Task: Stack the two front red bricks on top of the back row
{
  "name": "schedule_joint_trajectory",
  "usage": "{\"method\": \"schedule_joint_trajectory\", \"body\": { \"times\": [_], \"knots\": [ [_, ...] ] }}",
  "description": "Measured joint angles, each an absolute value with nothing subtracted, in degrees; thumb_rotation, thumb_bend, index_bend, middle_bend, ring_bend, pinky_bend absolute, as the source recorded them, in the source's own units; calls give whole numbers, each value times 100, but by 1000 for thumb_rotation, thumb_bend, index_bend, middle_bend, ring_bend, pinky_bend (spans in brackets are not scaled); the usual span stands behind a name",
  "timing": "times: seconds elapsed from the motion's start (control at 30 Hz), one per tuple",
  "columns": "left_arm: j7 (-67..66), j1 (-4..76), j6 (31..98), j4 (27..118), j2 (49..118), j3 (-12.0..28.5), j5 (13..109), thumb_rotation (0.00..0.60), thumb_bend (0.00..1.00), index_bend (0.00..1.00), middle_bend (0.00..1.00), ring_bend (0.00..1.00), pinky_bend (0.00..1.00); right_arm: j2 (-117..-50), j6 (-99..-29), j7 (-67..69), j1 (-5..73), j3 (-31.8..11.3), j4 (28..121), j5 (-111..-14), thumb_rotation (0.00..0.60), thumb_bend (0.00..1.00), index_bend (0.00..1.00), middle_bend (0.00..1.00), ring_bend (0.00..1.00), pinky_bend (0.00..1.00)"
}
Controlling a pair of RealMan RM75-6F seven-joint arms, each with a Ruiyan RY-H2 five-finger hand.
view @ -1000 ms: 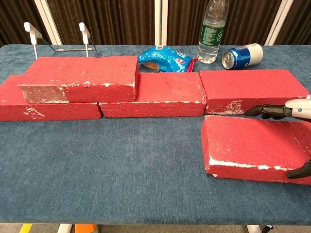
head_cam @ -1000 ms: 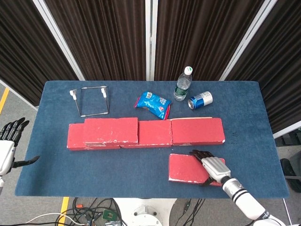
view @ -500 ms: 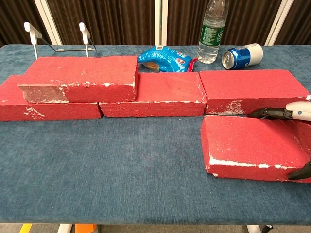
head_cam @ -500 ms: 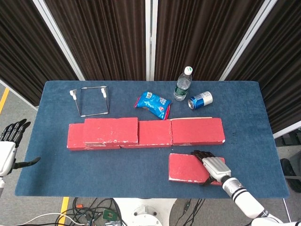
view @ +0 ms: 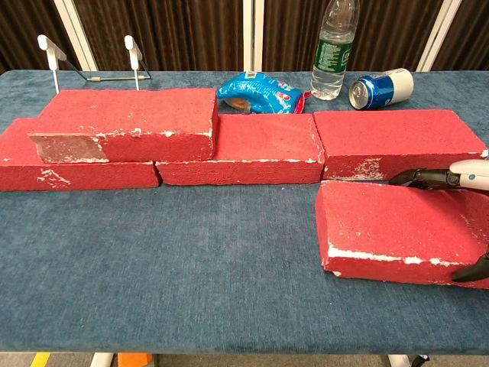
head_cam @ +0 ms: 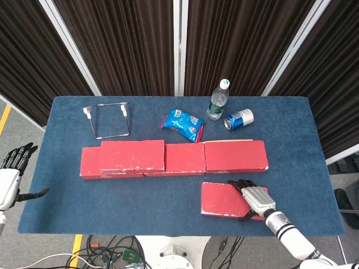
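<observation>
Three red bricks form the back row (head_cam: 185, 159), and a fourth red brick (head_cam: 132, 154) lies on top of its left part (view: 126, 122). One front red brick (head_cam: 224, 199) lies on the blue table in front of the row's right brick (view: 397, 141). My right hand (head_cam: 253, 198) grips the right end of this front brick (view: 390, 225). Its fingers (view: 424, 177) hook over the far edge and its thumb (view: 474, 271) sits at the near edge. My left hand (head_cam: 11, 171) hangs open, off the table's left edge and only in the head view.
Behind the row stand a water bottle (head_cam: 218, 101), a blue can on its side (head_cam: 239, 119), a blue snack bag (head_cam: 183, 124) and a wire stand (head_cam: 109, 119). The table's front edge (head_cam: 112, 231) is close to the front brick.
My right hand has drawn back slightly to the right on the front brick, which stays in place. My left hand has sunk a little lower.
</observation>
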State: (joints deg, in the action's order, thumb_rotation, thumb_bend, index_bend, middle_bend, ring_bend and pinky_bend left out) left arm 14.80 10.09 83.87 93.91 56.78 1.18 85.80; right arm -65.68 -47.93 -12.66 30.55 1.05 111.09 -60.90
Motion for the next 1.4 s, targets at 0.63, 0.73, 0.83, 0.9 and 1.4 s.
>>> {"method": "schedule_joint_trajectory", "body": {
  "times": [0.63,0.73,0.83,0.9,1.4],
  "knots": [
    [1536,951,8321,9423,5642,179,8634,600,31,1,0,0,0,-6323,-5232,-1142,2929,76,11329,-6527,600,96,0,220,149,240],
    [1557,950,8323,9454,5620,199,8648,600,31,1,0,0,0,-6047,-5255,-1131,2985,-25,11491,-6633,600,98,0,217,149,234],
    [1568,954,8307,9474,5613,213,8651,600,30,1,0,0,0,-5692,-5196,-1117,3165,-250,11614,-6660,600,99,0,215,149,241],
    [1556,956,8298,9485,5613,220,8653,600,31,1,0,0,0,-5470,-5082,-1122,3373,-440,11628,-6635,600,98,0,215,149,262],
    [1628,1007,8071,9481,5656,256,8557,600,31,1,0,0,0,-5598,-3397,-392,4666,-1141,10098,-6350,600,100,0,234,166,281]
  ]
}}
